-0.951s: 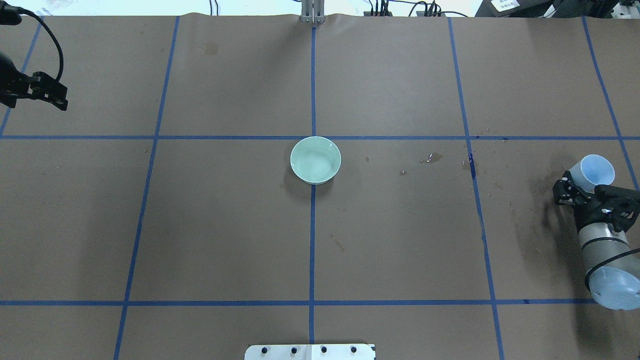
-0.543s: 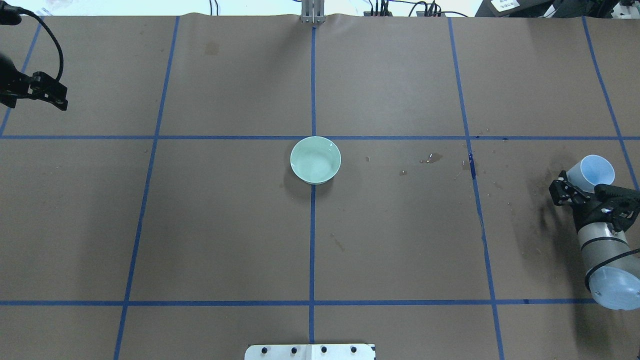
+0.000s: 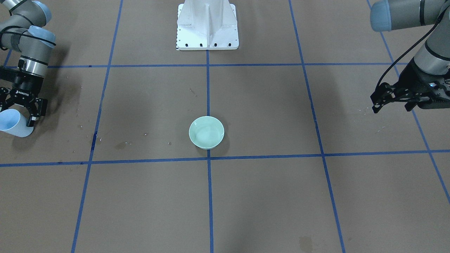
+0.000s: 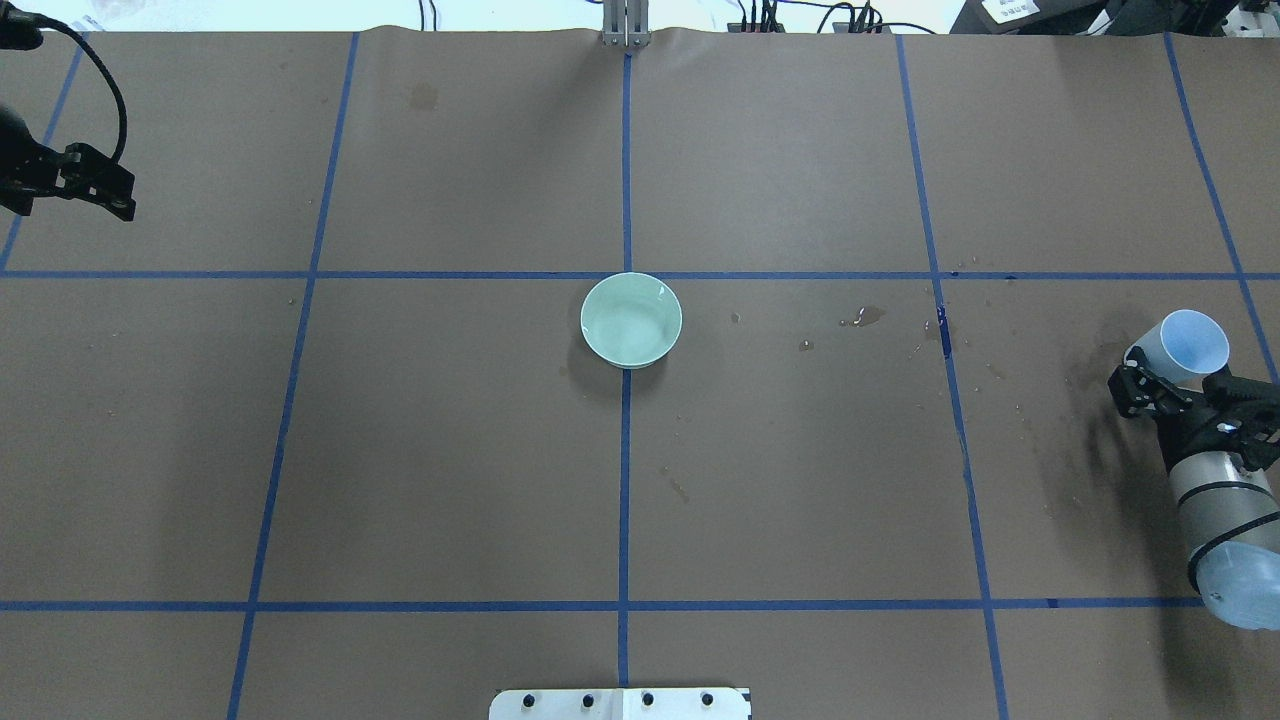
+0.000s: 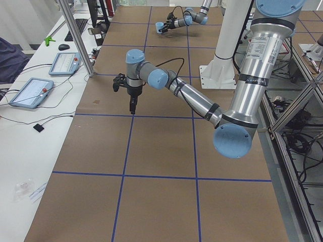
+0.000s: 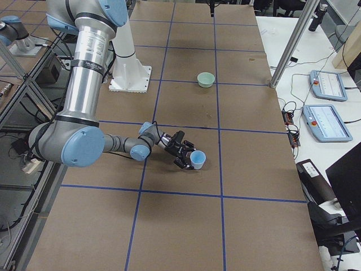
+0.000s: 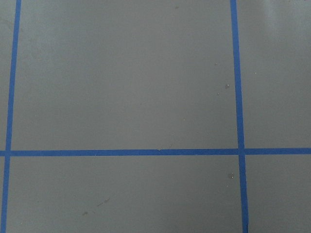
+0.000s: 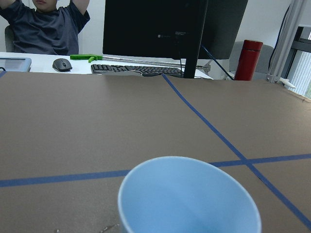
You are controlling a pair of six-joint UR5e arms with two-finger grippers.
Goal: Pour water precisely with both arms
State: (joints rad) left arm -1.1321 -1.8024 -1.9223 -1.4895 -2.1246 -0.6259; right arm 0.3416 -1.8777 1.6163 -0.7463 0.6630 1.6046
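A light blue cup (image 4: 1186, 340) stands upright on the table at the far right, also seen in the front-facing view (image 3: 13, 123). My right gripper (image 4: 1176, 374) is open, its fingers flanking the cup's near side without squeezing it. The right wrist view looks into the cup (image 8: 187, 199), and I cannot make out water there. A pale green bowl (image 4: 631, 320) sits at the table's centre with a faint rippled sheen of water inside. My left gripper (image 4: 103, 188) hangs open and empty above the far left corner, well away from both.
Brown paper with a blue tape grid covers the table (image 4: 450, 450). Dried stains and droplets (image 4: 865, 317) lie between bowl and cup. The white pedestal base (image 3: 207, 24) stands at the robot's side. Beyond the far edge are a keyboard (image 8: 136, 70), a monitor and a seated person.
My right gripper's fingers spread away from the cup and the arm drew back slightly toward the robot. The cup stayed put. The left arm barely moved.
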